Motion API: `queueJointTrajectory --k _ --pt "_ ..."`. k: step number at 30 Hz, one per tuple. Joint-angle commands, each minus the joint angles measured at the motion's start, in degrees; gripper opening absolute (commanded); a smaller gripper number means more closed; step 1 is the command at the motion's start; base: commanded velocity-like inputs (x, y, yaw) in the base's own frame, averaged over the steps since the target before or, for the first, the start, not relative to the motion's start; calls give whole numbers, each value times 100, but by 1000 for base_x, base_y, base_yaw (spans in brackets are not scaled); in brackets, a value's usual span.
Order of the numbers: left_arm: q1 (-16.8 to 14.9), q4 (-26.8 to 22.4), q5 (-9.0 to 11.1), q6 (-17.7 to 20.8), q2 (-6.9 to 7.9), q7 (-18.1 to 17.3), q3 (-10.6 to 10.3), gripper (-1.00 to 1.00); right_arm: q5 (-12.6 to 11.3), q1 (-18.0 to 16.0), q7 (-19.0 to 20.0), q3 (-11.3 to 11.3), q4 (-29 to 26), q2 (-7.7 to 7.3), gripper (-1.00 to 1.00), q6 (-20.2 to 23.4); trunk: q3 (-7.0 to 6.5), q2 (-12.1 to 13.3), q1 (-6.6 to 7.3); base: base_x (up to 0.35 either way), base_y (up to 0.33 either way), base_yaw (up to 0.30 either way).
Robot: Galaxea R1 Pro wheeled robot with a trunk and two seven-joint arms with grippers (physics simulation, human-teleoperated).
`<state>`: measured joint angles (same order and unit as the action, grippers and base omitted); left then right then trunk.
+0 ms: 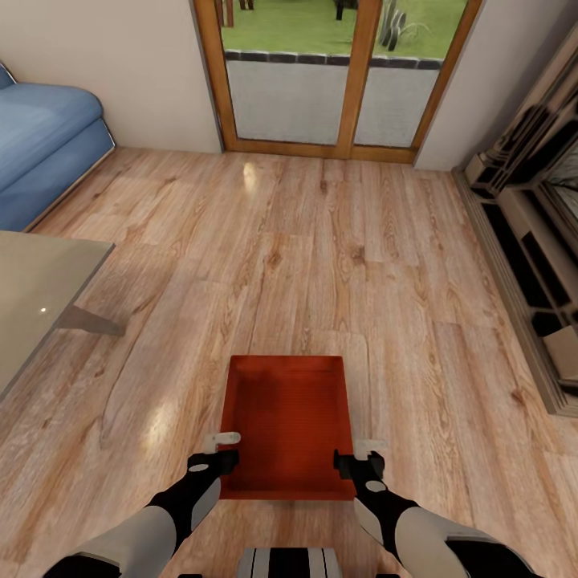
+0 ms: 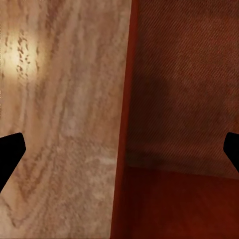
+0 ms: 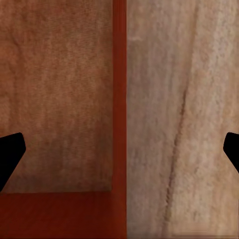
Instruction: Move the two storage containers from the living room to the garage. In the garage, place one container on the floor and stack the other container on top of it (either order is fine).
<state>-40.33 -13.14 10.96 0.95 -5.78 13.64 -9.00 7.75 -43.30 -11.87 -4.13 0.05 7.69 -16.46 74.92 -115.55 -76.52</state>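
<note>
One red-orange storage container (image 1: 285, 417) lies on the living room's light wood-plank floor (image 1: 321, 265), directly in front of me, its open top facing up. My left gripper (image 1: 218, 451) is open and straddles the container's left wall near the front corner. My right gripper (image 1: 361, 456) is open and straddles the right wall the same way. In the left wrist view the container's wall and inside (image 2: 184, 99) run between the spread fingers of the left gripper (image 2: 119, 154). In the right wrist view the container's rim (image 3: 119, 74) runs between the wide-apart fingers of the right gripper (image 3: 119, 154).
A blue sofa (image 1: 40, 144) stands at the far left, with a grey table top (image 1: 32, 289) nearer on the left. A wood-framed glass door (image 1: 337, 80) closes the far wall. A low shelving unit (image 1: 530, 241) lines the right side.
</note>
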Motion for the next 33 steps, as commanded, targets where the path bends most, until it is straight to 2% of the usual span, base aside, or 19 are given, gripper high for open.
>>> queueJointTrajectory --k 1,15,24,33 --pt "-1 -6 56 10 3 34 -49 100 60 -3 -26 -44 11 6 100 -15 3 -1 1 0 0 0" --pt "-1 -4 56 10 22 36 -57 100 62 -3 -26 -44 25 4 100 -15 3 -1 1 0 0 0" --pt "-1 -4 56 10 20 40 -58 100 69 -3 -26 -46 23 -20 100 -15 164 -362 -197 0 0 0" --pt "-1 -16 56 10 24 42 -58 100 69 -3 -26 -47 22 -22 100 -15 164 -362 -197 0 0 0"
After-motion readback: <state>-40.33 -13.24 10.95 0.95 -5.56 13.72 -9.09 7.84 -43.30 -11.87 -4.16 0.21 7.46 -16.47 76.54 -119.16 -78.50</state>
